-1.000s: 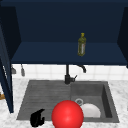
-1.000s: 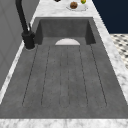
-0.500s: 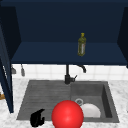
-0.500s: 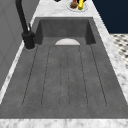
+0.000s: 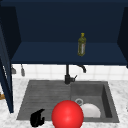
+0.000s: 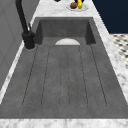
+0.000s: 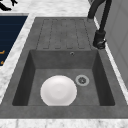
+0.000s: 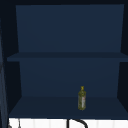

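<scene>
Red ball (image 5: 67, 114): big one, hanging right over the sink's (image 5: 25, 100) front edge, just left of the white plate (image 7: 58, 90).
Plate: lies flat in the basin, beside the drain (image 7: 82, 80).
Around: black faucet (image 5: 68, 76) behind; olive bottle (image 5: 81, 45) upright on the shelf (image 5: 45, 53) above.
Left robot hand (image 5: 37, 118): just left of the ball, fingers curled, grasping nothing.

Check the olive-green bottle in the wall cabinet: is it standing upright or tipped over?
Upright. The bottle stands on its base on the cabinet's lower shelf, neck pointing straight up; the front view shows it the same way.
</scene>
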Controlling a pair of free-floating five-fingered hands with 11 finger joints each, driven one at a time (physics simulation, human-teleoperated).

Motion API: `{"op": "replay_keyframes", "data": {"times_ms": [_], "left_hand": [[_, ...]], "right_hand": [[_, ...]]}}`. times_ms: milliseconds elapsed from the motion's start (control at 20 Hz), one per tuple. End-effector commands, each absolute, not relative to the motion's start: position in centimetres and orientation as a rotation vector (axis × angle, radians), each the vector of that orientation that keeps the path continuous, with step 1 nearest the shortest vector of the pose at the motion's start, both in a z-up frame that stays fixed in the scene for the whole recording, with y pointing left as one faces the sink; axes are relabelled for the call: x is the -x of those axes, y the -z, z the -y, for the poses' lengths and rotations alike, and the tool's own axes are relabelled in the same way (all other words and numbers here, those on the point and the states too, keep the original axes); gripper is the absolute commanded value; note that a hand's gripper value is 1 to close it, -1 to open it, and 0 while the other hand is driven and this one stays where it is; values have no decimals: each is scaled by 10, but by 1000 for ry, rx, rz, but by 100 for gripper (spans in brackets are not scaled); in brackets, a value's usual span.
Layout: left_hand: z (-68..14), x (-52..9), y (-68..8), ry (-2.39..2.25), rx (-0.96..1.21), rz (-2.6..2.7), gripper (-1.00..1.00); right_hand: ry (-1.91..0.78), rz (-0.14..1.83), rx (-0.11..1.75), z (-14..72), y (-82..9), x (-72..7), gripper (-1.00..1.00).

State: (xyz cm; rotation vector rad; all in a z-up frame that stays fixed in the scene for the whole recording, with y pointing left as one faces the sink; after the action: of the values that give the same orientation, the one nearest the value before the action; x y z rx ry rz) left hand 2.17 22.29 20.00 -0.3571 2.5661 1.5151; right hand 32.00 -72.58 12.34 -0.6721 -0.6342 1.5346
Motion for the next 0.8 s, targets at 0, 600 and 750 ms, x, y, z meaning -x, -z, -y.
{"op": "replay_keyframes", "data": {"times_ms": [0, 600, 750], "left_hand": [[-223, -22, -200, -1515, 357, -2566, 0], [-223, -22, -200, -1515, 357, -2566, 0], [-223, -22, -200, -1515, 357, -2566, 0]], "right_hand": [[-1554, 693, 654, 741, -121, -319, 100], [-1576, 522, 470, 733, -179, -304, -100], [-1590, 511, 476, 725, -200, -302, -100]]}}
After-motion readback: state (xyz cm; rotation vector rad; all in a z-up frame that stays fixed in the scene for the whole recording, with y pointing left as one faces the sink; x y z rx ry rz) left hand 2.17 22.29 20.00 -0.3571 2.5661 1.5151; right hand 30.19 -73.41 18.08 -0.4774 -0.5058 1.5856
